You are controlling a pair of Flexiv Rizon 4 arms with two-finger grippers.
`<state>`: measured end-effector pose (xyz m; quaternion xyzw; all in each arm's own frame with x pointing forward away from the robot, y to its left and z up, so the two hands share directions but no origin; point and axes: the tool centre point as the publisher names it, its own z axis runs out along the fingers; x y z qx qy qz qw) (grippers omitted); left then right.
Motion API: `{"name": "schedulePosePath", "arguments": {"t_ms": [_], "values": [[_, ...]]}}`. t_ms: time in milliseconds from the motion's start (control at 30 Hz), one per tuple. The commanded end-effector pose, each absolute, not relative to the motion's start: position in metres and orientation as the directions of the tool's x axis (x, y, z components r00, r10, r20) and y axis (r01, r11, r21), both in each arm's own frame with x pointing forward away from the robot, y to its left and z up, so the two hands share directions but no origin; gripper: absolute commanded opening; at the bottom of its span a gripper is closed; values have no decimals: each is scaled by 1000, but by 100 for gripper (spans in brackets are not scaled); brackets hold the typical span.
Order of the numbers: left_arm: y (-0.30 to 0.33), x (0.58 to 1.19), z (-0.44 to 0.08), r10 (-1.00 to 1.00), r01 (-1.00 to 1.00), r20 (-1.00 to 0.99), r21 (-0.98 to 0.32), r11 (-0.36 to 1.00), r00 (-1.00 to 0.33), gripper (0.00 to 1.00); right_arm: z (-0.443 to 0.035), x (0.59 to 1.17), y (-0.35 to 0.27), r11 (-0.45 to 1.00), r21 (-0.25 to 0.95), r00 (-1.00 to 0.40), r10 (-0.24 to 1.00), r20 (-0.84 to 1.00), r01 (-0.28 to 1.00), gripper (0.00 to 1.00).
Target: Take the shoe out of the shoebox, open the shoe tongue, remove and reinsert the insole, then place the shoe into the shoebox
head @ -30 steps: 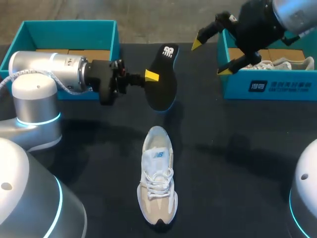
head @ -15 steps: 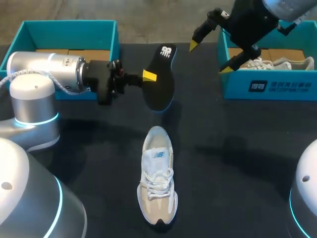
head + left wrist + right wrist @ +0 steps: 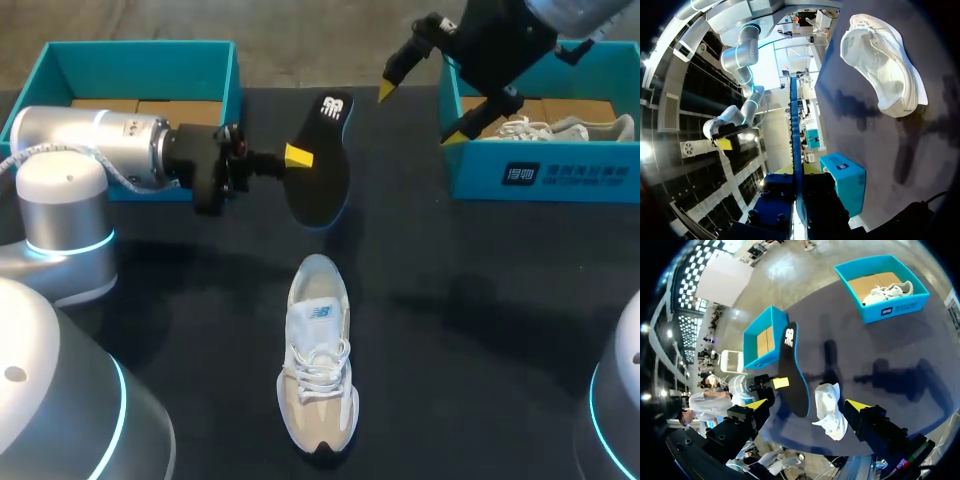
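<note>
Over the table's middle, left gripper [image 3: 298,155] pinches the black insole [image 3: 325,185] at its side edge and holds it off the surface, logo end pointing away. Nearer, under it, the white shoe [image 3: 318,365] lies laces-up on the dark table [image 3: 480,300]. Right gripper [image 3: 421,112] hangs by the inner wall of the right-hand shoebox [image 3: 540,175], fingers spread wide.

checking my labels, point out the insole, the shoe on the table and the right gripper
insole [image 3: 328,178]: head view, middle of its black face
shoe [image 3: 318,365]: head view, on the laces
right gripper [image 3: 418,112]: head view, midway between its yellow tips
</note>
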<state>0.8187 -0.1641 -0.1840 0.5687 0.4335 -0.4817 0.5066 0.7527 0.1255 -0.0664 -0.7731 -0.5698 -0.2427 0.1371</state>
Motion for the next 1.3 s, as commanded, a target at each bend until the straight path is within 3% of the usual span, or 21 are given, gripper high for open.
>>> {"name": "schedulePosePath", "arguments": {"t_ms": [33,1300], "values": [[-165,817,-186,8,981,-987,159,-110,160,0,-65,753,129,-313,65,234,818,525,948,100],[-164,817,-192,16,982,-988,150,-113,152,0,-56,755,148,-283,81,216,860,462,956,100]]}}
